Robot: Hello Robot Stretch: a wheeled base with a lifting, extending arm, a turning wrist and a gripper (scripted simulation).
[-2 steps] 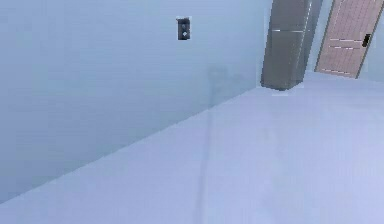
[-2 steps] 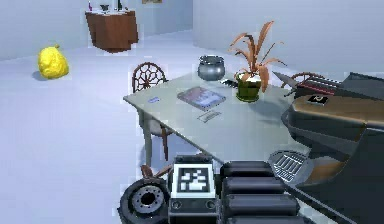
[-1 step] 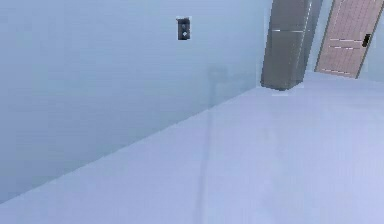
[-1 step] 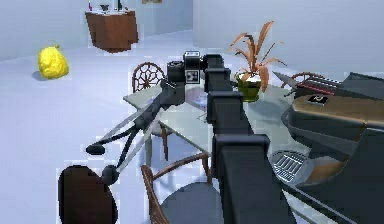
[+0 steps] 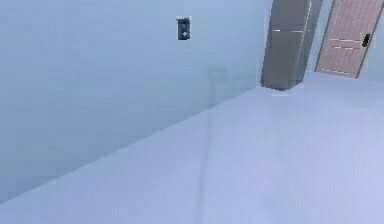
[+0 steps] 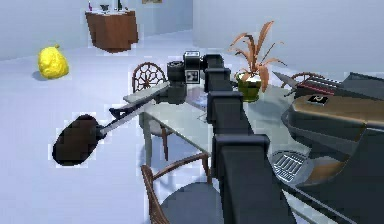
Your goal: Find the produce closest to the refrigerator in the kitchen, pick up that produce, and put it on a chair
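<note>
Brown oval produce (image 6: 75,140) hangs held by the gripper (image 6: 104,122), clear of the floor (image 6: 50,195); probably firm, light, apt to roll; best taken across its middle.

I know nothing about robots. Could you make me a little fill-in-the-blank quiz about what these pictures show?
1. The gripper holds a dark ____ lump.
2. The plant stands on the glass ____.
3. In the forward view, the door is to the ____ of the fridge.
4. The blob on the floor is ____.
Missing words: brown; table; right; yellow.
</note>
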